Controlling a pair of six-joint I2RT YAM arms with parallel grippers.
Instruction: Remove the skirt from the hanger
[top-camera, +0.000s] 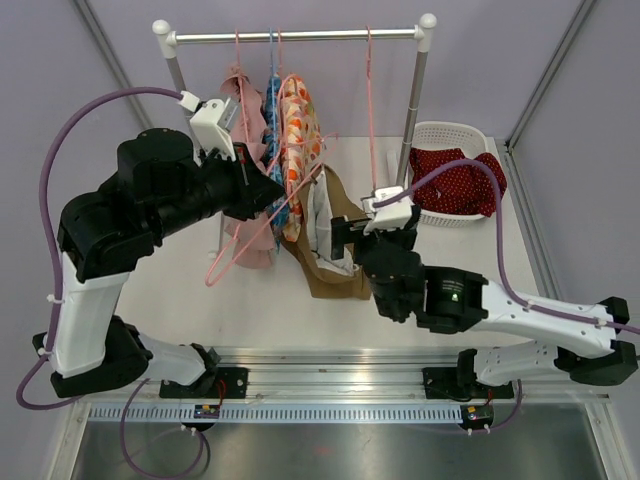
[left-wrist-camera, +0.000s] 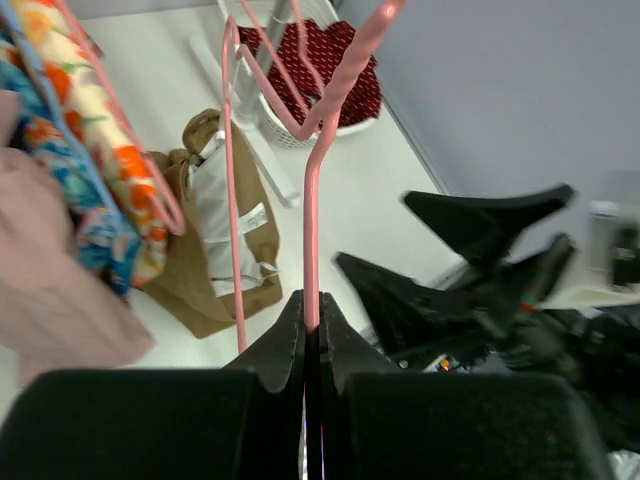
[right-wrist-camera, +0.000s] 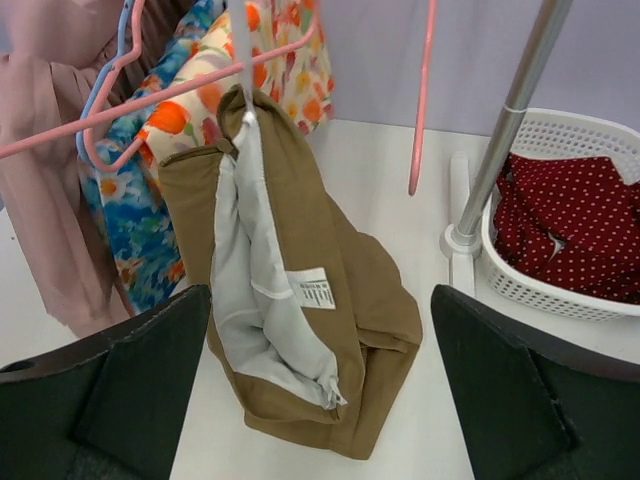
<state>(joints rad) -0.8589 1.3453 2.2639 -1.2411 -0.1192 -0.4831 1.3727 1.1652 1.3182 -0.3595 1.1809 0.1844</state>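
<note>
The brown skirt with white lining hangs by one corner from a clip of a pink hanger, and its lower part is slumped on the table. My left gripper is shut on the hanger's wire; the left wrist view shows the jaws pinching the pink wire, with the skirt beyond. My right gripper is open and empty just in front of the skirt. In the right wrist view its fingers stand either side of the skirt, apart from it, below the hanger bar.
A clothes rack holds a pink garment and floral garments on other hangers, plus an empty pink hanger. A white basket with red dotted cloth stands by the rack's right post.
</note>
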